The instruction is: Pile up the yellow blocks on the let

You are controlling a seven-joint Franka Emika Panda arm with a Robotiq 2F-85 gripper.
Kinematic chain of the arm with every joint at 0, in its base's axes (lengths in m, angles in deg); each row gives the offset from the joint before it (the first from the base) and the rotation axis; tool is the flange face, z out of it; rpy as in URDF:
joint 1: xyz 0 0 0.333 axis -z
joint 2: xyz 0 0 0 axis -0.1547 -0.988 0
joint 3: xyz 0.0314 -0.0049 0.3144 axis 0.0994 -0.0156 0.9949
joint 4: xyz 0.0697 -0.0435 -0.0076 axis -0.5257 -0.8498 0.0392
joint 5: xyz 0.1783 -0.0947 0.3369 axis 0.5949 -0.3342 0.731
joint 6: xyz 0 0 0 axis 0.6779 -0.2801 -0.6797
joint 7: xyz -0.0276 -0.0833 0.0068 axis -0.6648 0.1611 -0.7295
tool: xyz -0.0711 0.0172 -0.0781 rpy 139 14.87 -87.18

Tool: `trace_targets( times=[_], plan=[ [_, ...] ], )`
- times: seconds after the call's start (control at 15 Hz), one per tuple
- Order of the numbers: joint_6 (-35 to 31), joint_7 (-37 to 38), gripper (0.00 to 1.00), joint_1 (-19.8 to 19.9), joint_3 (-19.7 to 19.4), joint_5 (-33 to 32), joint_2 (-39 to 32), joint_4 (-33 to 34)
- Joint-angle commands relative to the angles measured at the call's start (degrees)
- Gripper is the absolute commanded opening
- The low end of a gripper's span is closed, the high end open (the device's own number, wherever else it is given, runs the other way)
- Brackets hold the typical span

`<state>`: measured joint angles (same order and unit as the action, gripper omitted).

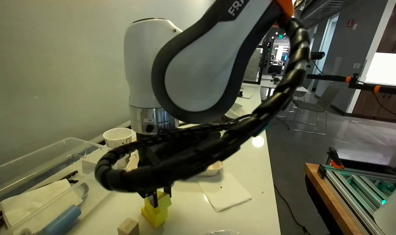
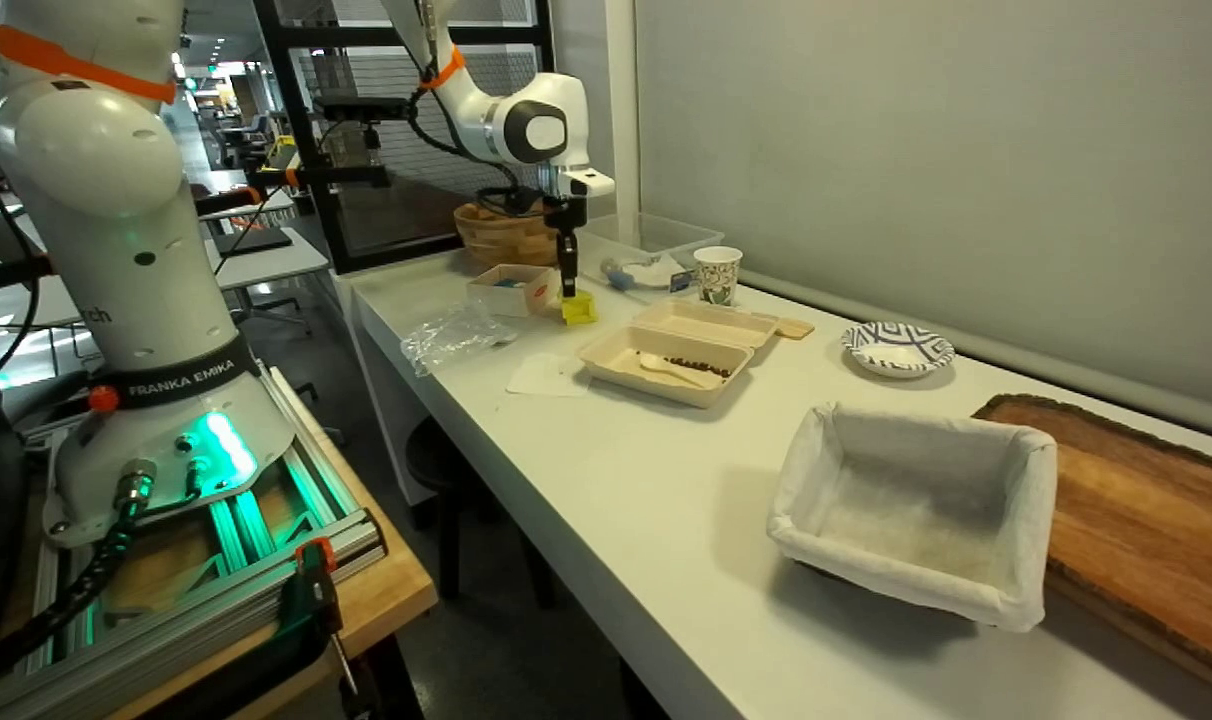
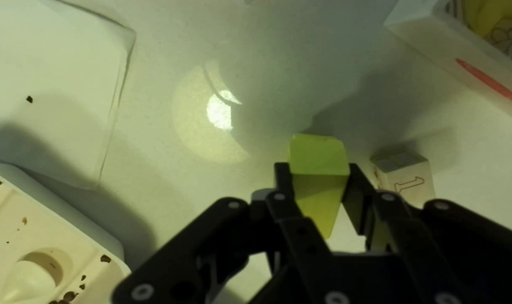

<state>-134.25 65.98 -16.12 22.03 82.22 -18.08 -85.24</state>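
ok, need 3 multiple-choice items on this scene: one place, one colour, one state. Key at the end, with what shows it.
1. Where does the pale spoon lie?
a) in the fabric-lined basket
b) in the takeaway tray
c) on the wooden board

2. What colour is the pattern on the bowl?
a) blue
b) red
c) green

3. How does the pincer stand?
a) wide open, nothing between
b) shut on a paper cup
c) shut on a yellow block

Key:
1 b: an exterior view shows it inside the tray walls.
2 a: blue lines on white in an exterior view.
3 c: in the wrist view the fingers meet both its sides.
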Motion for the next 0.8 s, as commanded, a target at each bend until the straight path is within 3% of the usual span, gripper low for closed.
trace_targets(
  times=[0.0,0.67,0.73],
  plan=[
    [-1.77,-2.13,0.09,0.0,-0.06,1.91,-1.24,0.57],
    [-4.54,-2.37,0.09,-0.37,-0.34,2.08,-2.46,0.77],
    [-4.27,-2.49,0.59,-0.29,-0.16,2.35,-2.35,0.82]
  ],
)
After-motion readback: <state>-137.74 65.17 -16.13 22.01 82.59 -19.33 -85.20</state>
